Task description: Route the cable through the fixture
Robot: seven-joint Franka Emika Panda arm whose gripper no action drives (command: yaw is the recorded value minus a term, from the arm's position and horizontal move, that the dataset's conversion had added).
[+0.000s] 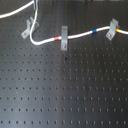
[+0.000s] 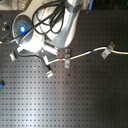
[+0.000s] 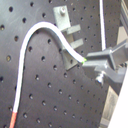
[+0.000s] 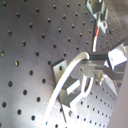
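The white cable (image 1: 80, 36) enters from the first exterior view's right. It passes a yellow band, a blue band (image 1: 94, 33) and a red band (image 1: 57, 39), then bends upward just right of the fixture (image 1: 28, 27). That fixture is the small slanted grey clip with a forked top, also seen in the second exterior view (image 2: 48, 70) and in both wrist views (image 3: 63, 18) (image 4: 67, 82). My gripper (image 3: 88, 60) (image 4: 92, 66) is shut on the cable a short way from it. In the second exterior view my gripper (image 2: 49, 51) hangs just above the fixture. The cable runs beside the prongs, not between them.
An upright darker clip (image 1: 64, 38) holds the cable at the red band. A larger pale slanted clip (image 1: 113, 28) holds it near the yellow band. The black perforated board (image 1: 65, 90) stretches toward the front. The arm and its dark hoses (image 2: 50, 20) fill the second exterior view's upper left.
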